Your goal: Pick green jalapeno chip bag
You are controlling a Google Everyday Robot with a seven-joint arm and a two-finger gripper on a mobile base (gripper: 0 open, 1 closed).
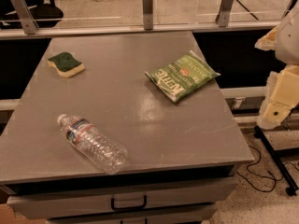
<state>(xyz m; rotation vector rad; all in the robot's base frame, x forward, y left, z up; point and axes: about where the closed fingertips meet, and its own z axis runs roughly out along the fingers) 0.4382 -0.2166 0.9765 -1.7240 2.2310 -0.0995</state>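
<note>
The green jalapeno chip bag lies flat on the grey table, at the right of its far half, with its white "Kettle" lettering turned at an angle. My arm's cream-coloured parts hang at the right edge of the view, beyond the table's right side. The gripper is at the lower end of them, off the table and well to the right of the bag, about level with the bag's right corner. It holds nothing that I can see.
A yellow sponge with a green top lies at the table's far left. A clear plastic water bottle lies on its side near the front left. A glass rail with metal posts runs behind the table. Drawers sit under the front edge.
</note>
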